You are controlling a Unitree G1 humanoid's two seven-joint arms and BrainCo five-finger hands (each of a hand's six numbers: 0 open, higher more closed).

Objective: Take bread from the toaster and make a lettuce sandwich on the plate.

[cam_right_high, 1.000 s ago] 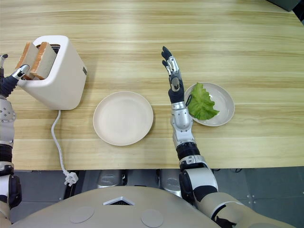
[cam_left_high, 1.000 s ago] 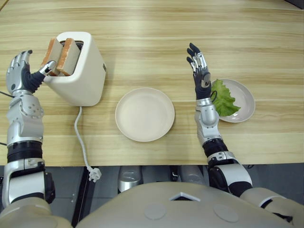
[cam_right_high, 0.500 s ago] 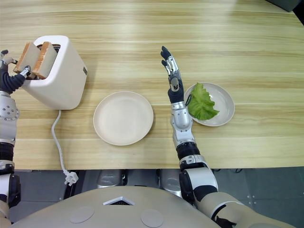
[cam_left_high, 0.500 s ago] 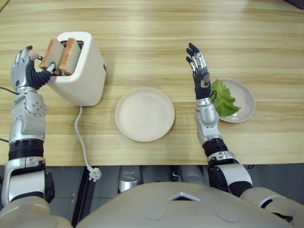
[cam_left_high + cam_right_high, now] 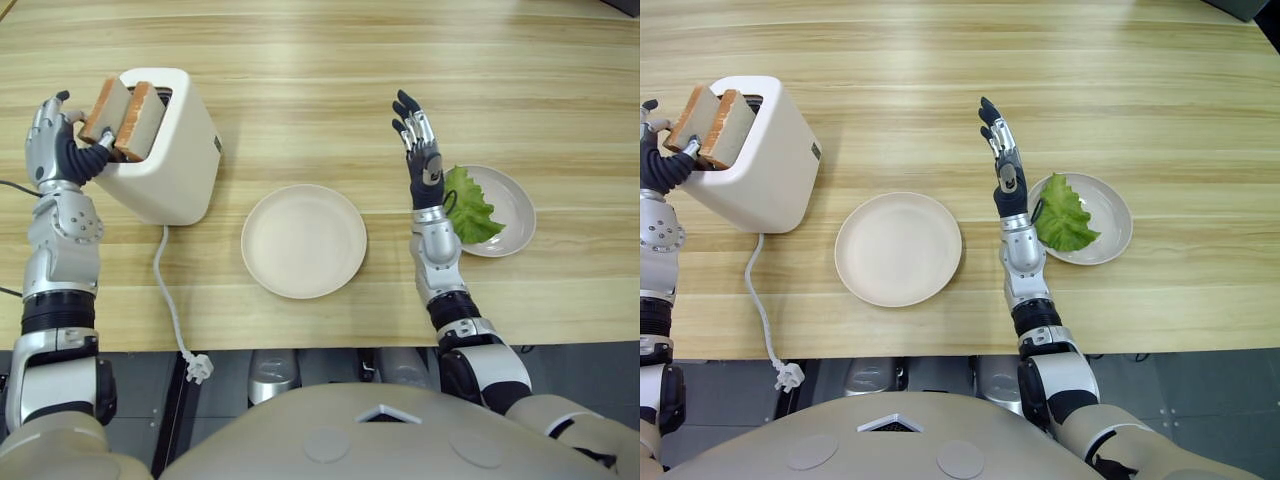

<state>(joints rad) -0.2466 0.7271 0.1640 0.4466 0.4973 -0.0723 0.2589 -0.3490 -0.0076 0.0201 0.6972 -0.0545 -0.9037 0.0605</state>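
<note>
Left hand (image 5: 55, 140) fingers clamped on outer bread slice (image 5: 104, 108) in toaster (image 5: 180, 160); hand edge-cropped in right eye view. Right hand (image 5: 424, 160) fingers spread; lettuce (image 5: 470, 208) just right.

Left hand (image 5: 58, 145) held out forward at far left. Right hand (image 5: 424, 160) upright mid-right, fingers straight, holding nothing.
</note>
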